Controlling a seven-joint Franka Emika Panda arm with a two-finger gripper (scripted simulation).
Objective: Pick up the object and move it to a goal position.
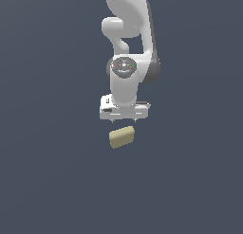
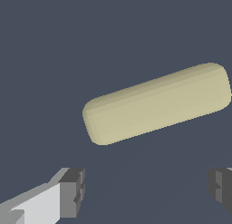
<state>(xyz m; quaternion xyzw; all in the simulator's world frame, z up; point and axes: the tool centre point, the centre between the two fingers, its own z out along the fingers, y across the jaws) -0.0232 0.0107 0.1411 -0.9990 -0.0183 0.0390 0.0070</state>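
A plain dark blue-grey desk (image 1: 47, 181) fills the exterior view, with one white arm (image 1: 127, 48) and one tan block (image 1: 122, 136). The block lies on the desk, tilted, just below the end effector (image 1: 124, 120), which hangs above it without touching. Its fingers (image 1: 112, 119) barely show here. In the wrist view, one block (image 2: 156, 103) lies slantwise, and the two dark fingertips (image 2: 72, 191) stand wide apart, holding nothing.
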